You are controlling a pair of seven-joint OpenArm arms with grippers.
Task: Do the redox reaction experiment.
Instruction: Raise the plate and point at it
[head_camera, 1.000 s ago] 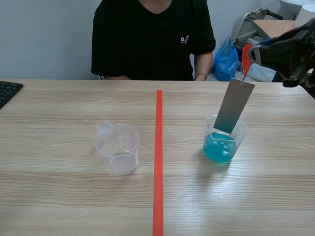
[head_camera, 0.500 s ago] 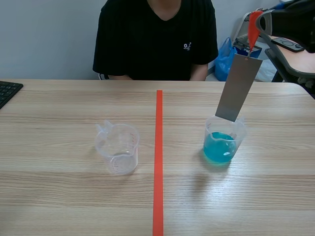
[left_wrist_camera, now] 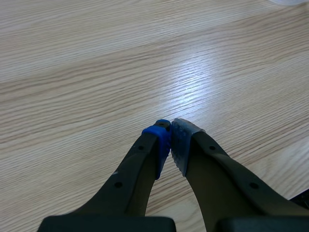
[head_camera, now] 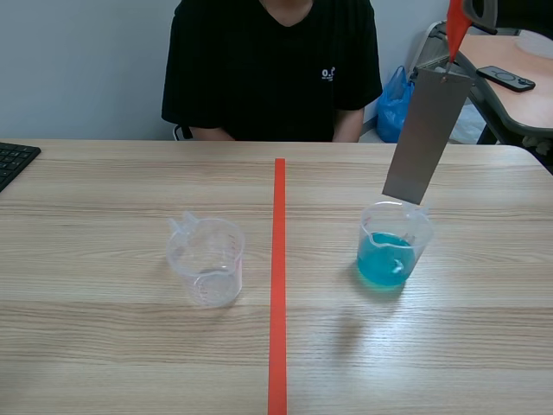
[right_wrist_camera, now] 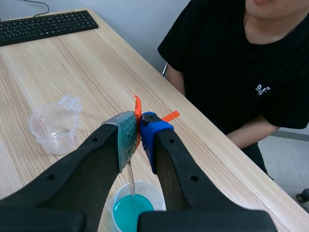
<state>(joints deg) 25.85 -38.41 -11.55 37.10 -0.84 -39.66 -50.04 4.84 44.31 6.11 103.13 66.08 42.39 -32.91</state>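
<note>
Grey metal plate, stiff and light by my judgement, hung upper right of the frame over the blue-filled beaker. My right gripper pinched its orange tab, the safest hold. My left gripper was closed, empty.

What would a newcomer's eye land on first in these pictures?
Probably the grey metal strip hanging tilted from the right pincer, its lower end just over the cup of blue liquid, right of the red tape line. Then the empty clear cup left of that line, and the person in black seated across the table.
</note>
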